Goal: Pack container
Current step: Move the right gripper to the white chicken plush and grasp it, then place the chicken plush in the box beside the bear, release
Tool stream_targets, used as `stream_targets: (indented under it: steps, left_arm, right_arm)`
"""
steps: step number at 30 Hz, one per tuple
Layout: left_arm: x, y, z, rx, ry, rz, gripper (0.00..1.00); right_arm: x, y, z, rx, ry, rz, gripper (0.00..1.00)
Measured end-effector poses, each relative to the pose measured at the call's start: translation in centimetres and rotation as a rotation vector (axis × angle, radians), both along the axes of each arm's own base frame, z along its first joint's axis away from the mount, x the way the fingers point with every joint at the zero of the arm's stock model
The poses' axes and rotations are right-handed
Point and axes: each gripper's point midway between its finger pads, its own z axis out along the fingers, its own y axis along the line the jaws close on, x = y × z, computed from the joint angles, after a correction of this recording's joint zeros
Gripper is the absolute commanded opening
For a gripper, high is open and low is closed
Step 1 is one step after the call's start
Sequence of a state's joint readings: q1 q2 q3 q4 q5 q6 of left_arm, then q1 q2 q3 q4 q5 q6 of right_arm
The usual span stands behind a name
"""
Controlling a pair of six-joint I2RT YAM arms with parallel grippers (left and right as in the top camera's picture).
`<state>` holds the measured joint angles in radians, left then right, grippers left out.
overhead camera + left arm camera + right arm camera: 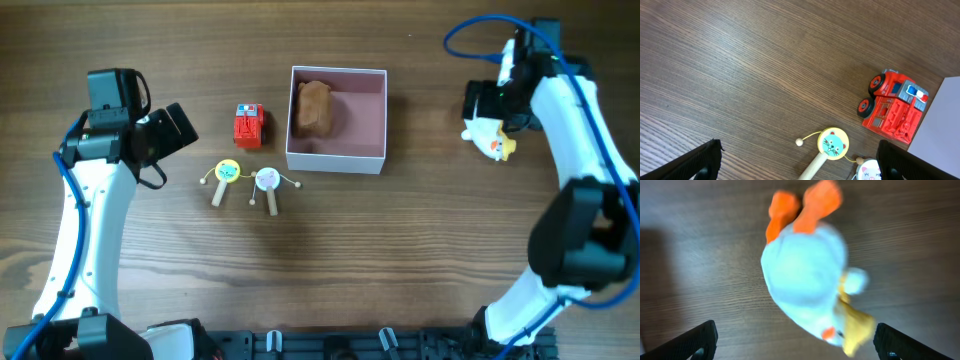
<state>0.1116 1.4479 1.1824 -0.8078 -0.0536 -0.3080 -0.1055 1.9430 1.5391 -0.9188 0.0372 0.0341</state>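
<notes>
On the counter (400, 250), a little right of the middle and toward the far side, sits the container (335, 160), square and shallow, white outside and dusty pink inside; a brown lumpy thing (313, 107) lies in its far left corner, against the left wall, and the rest of the pink floor is bare. Just left of the container, close to its wall but apart from it, stands a red toy truck (248, 125); the left wrist view shows its black wheels and a blue and white patch on its roof. Near of the truck lie two small rattle drums with wooden handles, side by side; the yellow drum (227, 172) is on the left and bears a cat face, and the white drum (267, 179) is on the right, just off the container's near left corner.

My left end effector (799, 161) hangs over bare wood well left of the truck; it is released, its fingers (700, 160) spread wide at the two lower corners of the wrist view, with nothing in their grasp.

At the far right, well apart from the container, my right end effector (795, 340) is over a white plush duck (805, 280) with orange feet and a yellow hat; it too is released, its fingers (695, 340) wide apart on either side of the duck and not touching it; the wrist view is blurred, so I cannot tell the duck's finer details.
</notes>
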Motion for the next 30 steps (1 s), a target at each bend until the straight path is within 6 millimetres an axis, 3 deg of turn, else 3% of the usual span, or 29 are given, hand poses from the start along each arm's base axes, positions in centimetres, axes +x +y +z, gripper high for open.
stream_targets:
  steps: [4, 6, 7, 9, 14, 18, 20, 23, 25, 30]
  left_arm:
    - [0.0, 0.0, 0.0, 0.000, 0.000, 0.000, 1.00]
    - [0.0, 0.0, 0.0, 0.000, 0.000, 0.000, 1.00]
    - [0.0, 0.0, 0.0, 0.000, 0.000, 0.000, 1.00]
    - [0.0, 0.0, 0.0, 0.000, 0.000, 0.000, 1.00]
    - [0.0, 0.0, 0.0, 0.000, 0.000, 0.000, 1.00]
    - [0.0, 0.0, 0.0, 0.000, 0.000, 0.000, 1.00]
    - [0.0, 0.0, 0.0, 0.000, 0.000, 0.000, 1.00]
    - [0.0, 0.0, 0.0, 0.000, 0.000, 0.000, 1.00]
    - [0.0, 0.0, 0.0, 0.000, 0.000, 0.000, 1.00]
    - [0.0, 0.0, 0.0, 0.000, 0.000, 0.000, 1.00]
  right_arm:
    - [0.2, 0.2, -3.4, 0.018, 0.061, 0.003, 0.84]
    - [0.3, 0.2, -4.4, 0.025, 0.068, -0.016, 0.72]
    - [0.4, 0.2, -4.7, 0.030, 0.066, -0.040, 0.61]
    - [0.7, 0.1, -4.7, 0.032, 0.052, -0.074, 0.43]
    - [0.8, 0.0, -4.7, 0.038, 0.044, -0.131, 0.17]
    - [0.1, 0.1, -4.7, 0.045, 0.072, -0.162, 0.04]
    - [-0.5, 0.4, -4.1, 0.048, 0.083, -0.170, 0.04]
    - [-0.6, 1.7, -1.5, 0.051, 0.051, -0.158, 0.04]
    - [-0.2, 3.2, 1.8, 0.055, -0.027, -0.127, 0.04]
    - [-0.5, 9.8, 13.2, 0.120, -0.308, -0.010, 0.04]
